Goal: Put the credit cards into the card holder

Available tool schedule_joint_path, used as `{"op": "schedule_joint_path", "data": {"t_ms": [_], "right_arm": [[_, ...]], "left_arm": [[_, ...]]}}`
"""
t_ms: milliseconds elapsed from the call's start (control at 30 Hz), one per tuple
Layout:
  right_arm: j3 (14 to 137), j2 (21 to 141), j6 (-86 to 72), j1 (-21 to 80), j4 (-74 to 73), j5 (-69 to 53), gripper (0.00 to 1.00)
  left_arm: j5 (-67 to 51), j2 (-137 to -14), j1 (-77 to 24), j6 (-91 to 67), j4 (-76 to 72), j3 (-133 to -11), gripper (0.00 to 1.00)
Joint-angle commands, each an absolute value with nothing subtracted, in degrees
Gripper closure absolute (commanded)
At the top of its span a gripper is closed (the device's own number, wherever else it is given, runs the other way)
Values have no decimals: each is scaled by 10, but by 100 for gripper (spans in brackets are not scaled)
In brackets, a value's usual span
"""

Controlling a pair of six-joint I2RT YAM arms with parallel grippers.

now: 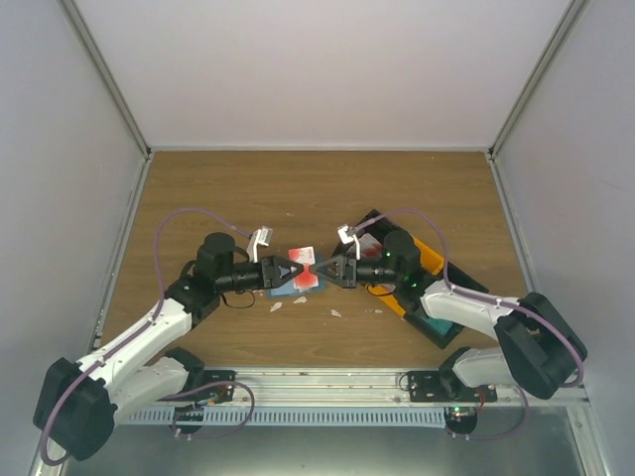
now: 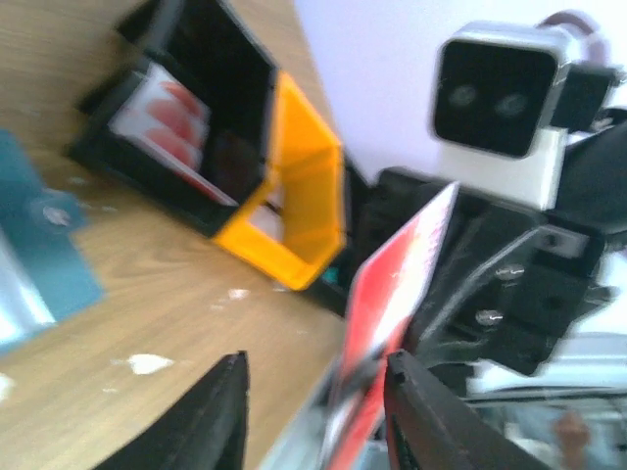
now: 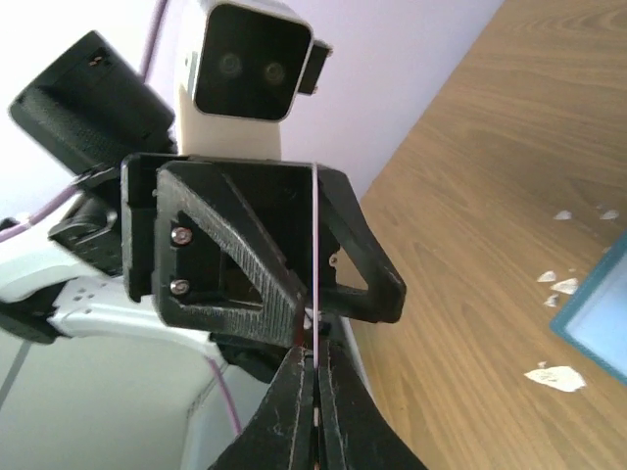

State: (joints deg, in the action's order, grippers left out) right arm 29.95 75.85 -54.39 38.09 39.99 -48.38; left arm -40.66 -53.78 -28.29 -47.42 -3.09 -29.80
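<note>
The right gripper (image 3: 315, 397) pinched 1 credit card (image 2: 402, 279) tight, edge-on. The left gripper (image 2: 313, 377) had its fingers spread apart around that card. The card's red print was too blurred to read. The card holder (image 1: 284, 291) lay flat just beneath.

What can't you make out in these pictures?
- Top view: the card holder is mostly covered by the credit card held above it, so its opening is hidden.
- Left wrist view: the picture is blurred, and whether the left gripper touches the card is unclear.
- Right wrist view: the card sits edge-on in the right gripper, so its face is unseen. The holder is cut off by the right edge.
</note>
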Motion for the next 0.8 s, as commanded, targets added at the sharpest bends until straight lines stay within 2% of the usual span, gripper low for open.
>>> {"op": "schedule_joint_path", "data": {"t_ms": [0, 133, 267, 500, 767], "right_arm": [[337, 789, -501, 384, 297, -418, 100], [378, 847, -478, 385, 219, -382, 99], [431, 918, -470, 384, 158, -355, 100], [468, 1012, -473, 379, 159, -358, 99], [463, 1036, -467, 370, 173, -357, 100]], "left_arm": [[-287, -558, -277, -435, 62, -334, 54], [-206, -594, -270, -397, 124, -341, 50], [-171, -641, -263, -384, 127, -343, 56], [-139, -730, -255, -362, 95, -344, 71], [-116, -768, -254, -343, 91, -338, 71]]}}
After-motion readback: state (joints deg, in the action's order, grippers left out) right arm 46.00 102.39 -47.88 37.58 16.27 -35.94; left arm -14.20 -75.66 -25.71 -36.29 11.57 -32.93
